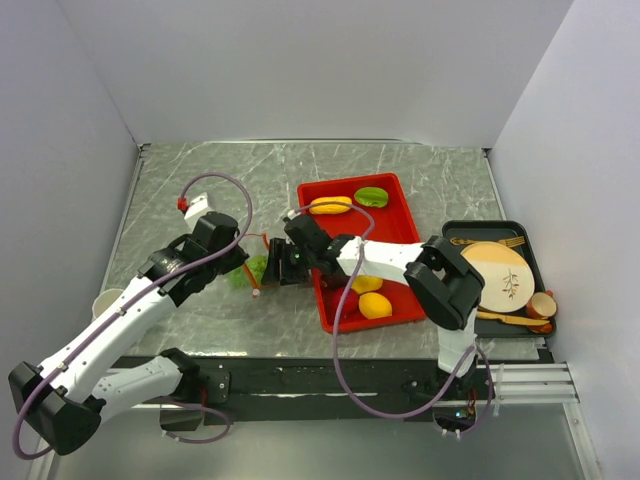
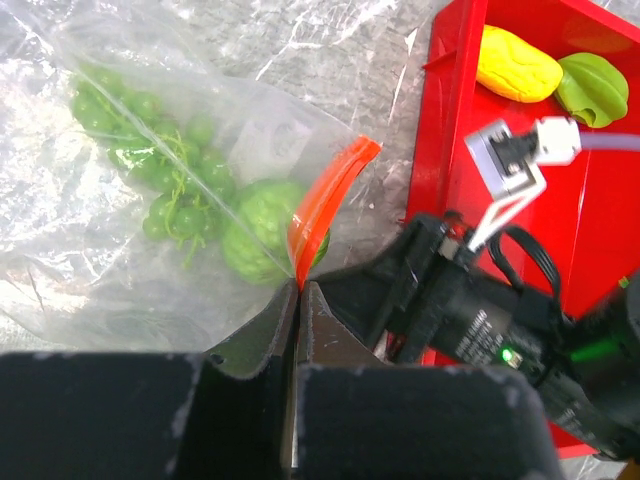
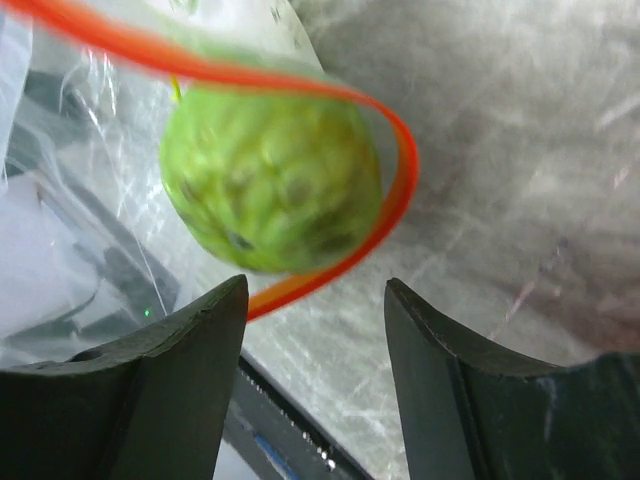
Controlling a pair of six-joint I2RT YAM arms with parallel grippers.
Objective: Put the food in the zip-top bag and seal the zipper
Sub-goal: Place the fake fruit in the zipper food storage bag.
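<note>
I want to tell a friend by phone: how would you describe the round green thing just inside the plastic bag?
Find the red tray mid-table; the clear bag lies just left of it. Right behind the bag's orange-red strip sits the green fruit: one round, knobbly ball, unlike the bunch of tiny green grapes deeper in.

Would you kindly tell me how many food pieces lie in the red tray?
5: a yellow piece and a green piece at the far end, two more yellow pieces and a red one at the near end; the right arm may hide more.
</note>
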